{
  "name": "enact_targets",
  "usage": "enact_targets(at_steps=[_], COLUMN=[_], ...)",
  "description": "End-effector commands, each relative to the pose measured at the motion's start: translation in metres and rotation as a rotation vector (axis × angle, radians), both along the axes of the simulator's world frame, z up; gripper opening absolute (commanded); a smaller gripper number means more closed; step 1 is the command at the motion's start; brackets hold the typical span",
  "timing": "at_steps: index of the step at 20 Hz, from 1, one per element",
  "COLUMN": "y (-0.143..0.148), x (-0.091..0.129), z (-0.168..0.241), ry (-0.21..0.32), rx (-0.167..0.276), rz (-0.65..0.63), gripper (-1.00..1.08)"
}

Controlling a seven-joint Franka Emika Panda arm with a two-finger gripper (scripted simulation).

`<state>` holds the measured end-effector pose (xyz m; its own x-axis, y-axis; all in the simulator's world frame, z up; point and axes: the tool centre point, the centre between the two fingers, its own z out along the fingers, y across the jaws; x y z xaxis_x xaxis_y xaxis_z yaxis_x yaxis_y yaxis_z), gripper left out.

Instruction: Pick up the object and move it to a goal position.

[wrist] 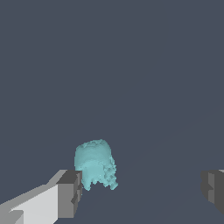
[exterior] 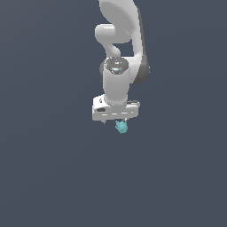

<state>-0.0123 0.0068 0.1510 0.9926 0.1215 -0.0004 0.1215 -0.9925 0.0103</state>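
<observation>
The object (exterior: pixel 121 127) is a tiny teal-cyan lumpy blob on the plain dark grey floor, just under the white gripper (exterior: pixel 115 120) in the exterior view. In the wrist view the object (wrist: pixel 94 164) lies inside the gap between the two fingers, close against one grey fingertip (wrist: pixel 69 195) and far from the other fingertip (wrist: pixel 213 190). The gripper (wrist: pixel 140 194) is open wide and holds nothing. I cannot tell whether the near fingertip touches the blob. The fingers are mostly hidden under the hand in the exterior view.
The white arm (exterior: pixel 119 40) rises behind the gripper toward the top of the exterior view. A uniform dark grey floor (exterior: pixel 48 177) surrounds everything. No goal marker shows.
</observation>
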Motion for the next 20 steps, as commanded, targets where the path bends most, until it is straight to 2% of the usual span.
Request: enact_targets(at_steps=[1, 11, 20], y=[0.008, 0.038, 0.041], x=[-0.007, -0.038, -0.042], z=[-0.012, -0.056, -0.063], ry=[0.001, 0.002, 0.003], rx=[0.001, 0.009, 0.01], rz=[0.038, 0.188, 0.203], gripper=[1.0, 1.0, 1.0])
